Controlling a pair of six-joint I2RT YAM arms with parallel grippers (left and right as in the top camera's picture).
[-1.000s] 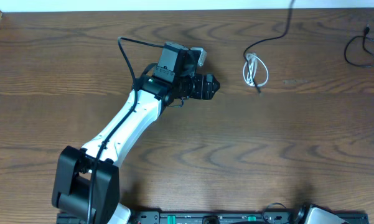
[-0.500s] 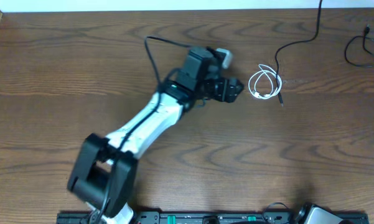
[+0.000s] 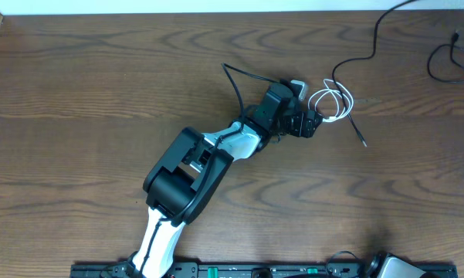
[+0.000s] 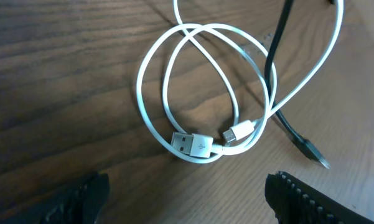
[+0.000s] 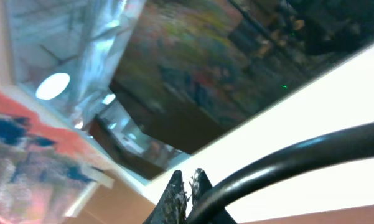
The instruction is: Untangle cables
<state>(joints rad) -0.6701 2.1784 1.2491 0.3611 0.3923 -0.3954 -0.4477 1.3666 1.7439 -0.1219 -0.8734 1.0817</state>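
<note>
Untangle cables: approach step, only the black cable gripped yet.

The table (image 3: pixel 77 93) is bare wood to the left and on the near side, so there is open room to drag that way. Its far edge lies close behind the work, and a bunch of dark wires (image 3: pixel 448 58) near the right edge could snag. The left arm (image 3: pixel 216 147) is stretched out, and the left gripper (image 4: pixel 187 186) hovers just short of the coil with its jaws wide and empty. The right gripper (image 5: pixel 187 183) is moving, high above the table, its fingers pressed together on the black cable. The black cable (image 3: pixel 355 58) runs in from the far edge and crosses the right side of the white cable (image 4: pixel 155 87), which lies in 2 loose loops. I cannot tell which is on top. My read of the next move is to pinch 1 white strand near the large plug (image 4: pixel 190 144), clear of the small plug (image 4: pixel 239 132), and draw it toward open wood.
</note>
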